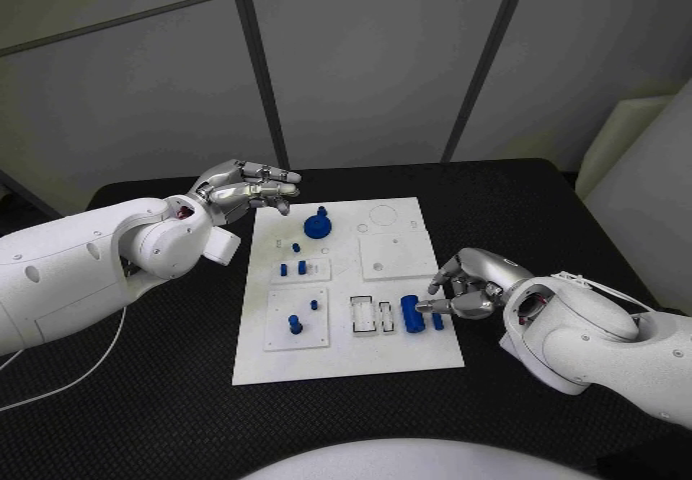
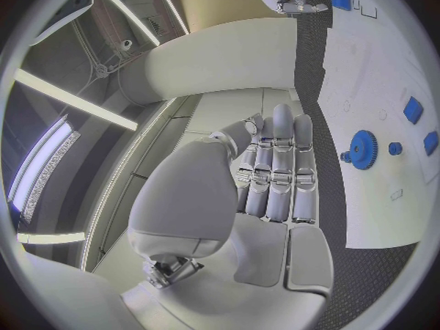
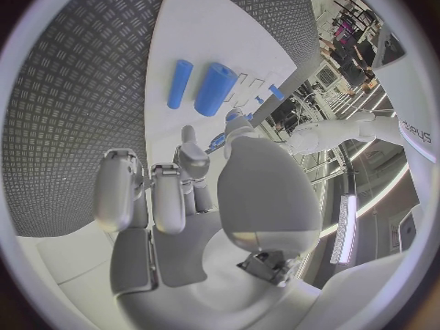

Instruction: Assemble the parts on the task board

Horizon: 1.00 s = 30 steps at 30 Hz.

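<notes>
I am holding the left hand (image 1: 248,187) off the task board (image 1: 346,345), its fingers (image 2: 275,169) lying together and straight on nothing, with the blue gear (image 1: 317,224) just beyond the fingertips. Several small blue parts are standing in their seats while the thick blue cylinder (image 1: 411,313) and a thinner blue peg (image 1: 437,321) are lying loose by my right hand (image 1: 469,285), whose fingers (image 3: 165,198) are curling near them; I cannot tell if they are gripping. Assembly looks roughly half finished.
</notes>
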{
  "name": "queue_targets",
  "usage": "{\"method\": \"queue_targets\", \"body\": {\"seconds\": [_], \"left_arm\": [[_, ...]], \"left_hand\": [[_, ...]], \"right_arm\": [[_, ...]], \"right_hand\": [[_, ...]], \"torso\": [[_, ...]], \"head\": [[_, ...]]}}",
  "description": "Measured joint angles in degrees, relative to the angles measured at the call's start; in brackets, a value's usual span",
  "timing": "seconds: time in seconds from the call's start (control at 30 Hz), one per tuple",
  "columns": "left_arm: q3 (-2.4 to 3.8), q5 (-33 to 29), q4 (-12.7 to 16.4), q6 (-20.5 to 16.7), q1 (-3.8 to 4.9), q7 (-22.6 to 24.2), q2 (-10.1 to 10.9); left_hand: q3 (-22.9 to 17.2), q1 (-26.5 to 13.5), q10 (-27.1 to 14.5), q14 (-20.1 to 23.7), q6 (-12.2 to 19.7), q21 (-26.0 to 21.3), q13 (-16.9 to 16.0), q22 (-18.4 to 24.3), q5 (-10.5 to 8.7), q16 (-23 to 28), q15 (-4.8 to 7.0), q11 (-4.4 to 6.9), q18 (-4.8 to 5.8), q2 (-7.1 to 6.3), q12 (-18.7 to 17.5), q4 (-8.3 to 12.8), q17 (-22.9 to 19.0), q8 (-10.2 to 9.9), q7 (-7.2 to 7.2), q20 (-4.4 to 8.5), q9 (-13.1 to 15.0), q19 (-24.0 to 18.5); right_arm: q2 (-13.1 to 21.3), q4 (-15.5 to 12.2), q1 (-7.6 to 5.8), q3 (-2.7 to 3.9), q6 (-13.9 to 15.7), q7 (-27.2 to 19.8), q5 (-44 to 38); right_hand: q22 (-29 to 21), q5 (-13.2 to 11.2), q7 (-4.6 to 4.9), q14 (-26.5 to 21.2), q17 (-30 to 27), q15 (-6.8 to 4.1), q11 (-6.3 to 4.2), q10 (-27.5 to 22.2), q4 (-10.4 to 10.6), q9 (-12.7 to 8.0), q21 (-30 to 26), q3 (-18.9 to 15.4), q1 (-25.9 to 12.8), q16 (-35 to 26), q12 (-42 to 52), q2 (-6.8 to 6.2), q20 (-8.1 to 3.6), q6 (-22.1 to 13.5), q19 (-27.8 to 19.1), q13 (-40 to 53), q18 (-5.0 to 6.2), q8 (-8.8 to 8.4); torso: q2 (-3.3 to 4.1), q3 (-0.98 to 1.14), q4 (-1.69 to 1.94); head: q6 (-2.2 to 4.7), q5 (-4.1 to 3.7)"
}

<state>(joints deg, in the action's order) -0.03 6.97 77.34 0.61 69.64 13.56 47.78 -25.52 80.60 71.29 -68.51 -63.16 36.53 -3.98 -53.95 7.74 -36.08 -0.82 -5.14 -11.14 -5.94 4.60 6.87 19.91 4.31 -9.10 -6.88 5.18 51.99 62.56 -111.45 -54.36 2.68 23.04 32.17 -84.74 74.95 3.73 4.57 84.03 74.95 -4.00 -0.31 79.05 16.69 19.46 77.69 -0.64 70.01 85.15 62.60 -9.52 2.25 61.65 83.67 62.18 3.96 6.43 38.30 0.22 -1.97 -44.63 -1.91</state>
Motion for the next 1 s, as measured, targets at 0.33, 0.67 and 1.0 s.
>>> {"method": "queue_targets", "body": {"seconds": [0.33, 0.67, 1.0], "left_arm": [[-0.02, 0.0, -0.06, 0.06, -0.02, 0.01, 0.15], [-0.03, 0.0, -0.16, 0.19, -0.02, -0.01, 0.2], [-0.03, 0.0, -0.19, 0.31, -0.04, -0.04, 0.19]], "left_hand": [[0.0, 0.0, 0.0, 0.0, 0.0, 0.0, 0.0, 0.0, 0.0, 0.0, 0.0, 0.0, 0.0, 0.0, 0.0, 0.0, 0.0, 0.0, 0.0, 0.0, 0.0, 0.0], [0.0, 0.0, 0.0, 0.0, 0.0, 0.0, 0.0, -0.01, 0.0, 0.0, 0.0, 0.0, 0.0, -0.01, 0.0, 0.0, 0.0, 0.0, 0.0, 0.0, 0.0, 0.0], [0.0, 0.01, 0.0, 0.0, 0.0, -0.22, 0.0, 0.07, 0.0, 0.0, 0.0, 0.0, 0.0, -0.01, 0.0, 0.0, 0.0, 0.0, 0.0, 0.0, 0.01, 0.0]], "right_arm": [[-1.88, -0.27, 1.41, 0.0, -1.29, 3.01, -3.1], [-3.99, 0.8, 1.82, 0.0, -1.88, 3.93, -4.03], [-6.54, 2.84, 2.16, 0.05, -3.14, 4.63, -4.14]], "right_hand": [[-0.01, 0.0, -0.4, 0.0, -0.01, 0.0, -0.1, 0.1, 0.04, 2.87, 0.39, -0.04, -0.44, 0.38, 2.37, 0.44, 0.0, 0.4, 0.0, 3.17, 0.01, 0.46], [-0.01, 0.8, -0.76, 0.0, -0.01, 0.0, -0.41, 1.22, 0.04, 5.06, 0.62, -0.03, -0.65, 0.61, 4.84, 0.65, -0.21, 0.76, 0.21, 5.97, 0.02, 0.84], [-0.02, 4.81, -0.82, 0.02, -0.02, -0.42, -0.41, 1.22, 0.06, 7.1, 0.62, 0.18, -0.95, 0.61, 5.12, 0.95, -0.21, 0.82, 0.21, 6.71, 0.02, 0.89]], "torso": [[0.08, 0.01, -0.13], [0.13, 0.05, -0.13], [0.13, 0.03, -0.11]], "head": [[-0.33, 0.41], [-0.6, 0.47], [-0.68, 0.48]]}}
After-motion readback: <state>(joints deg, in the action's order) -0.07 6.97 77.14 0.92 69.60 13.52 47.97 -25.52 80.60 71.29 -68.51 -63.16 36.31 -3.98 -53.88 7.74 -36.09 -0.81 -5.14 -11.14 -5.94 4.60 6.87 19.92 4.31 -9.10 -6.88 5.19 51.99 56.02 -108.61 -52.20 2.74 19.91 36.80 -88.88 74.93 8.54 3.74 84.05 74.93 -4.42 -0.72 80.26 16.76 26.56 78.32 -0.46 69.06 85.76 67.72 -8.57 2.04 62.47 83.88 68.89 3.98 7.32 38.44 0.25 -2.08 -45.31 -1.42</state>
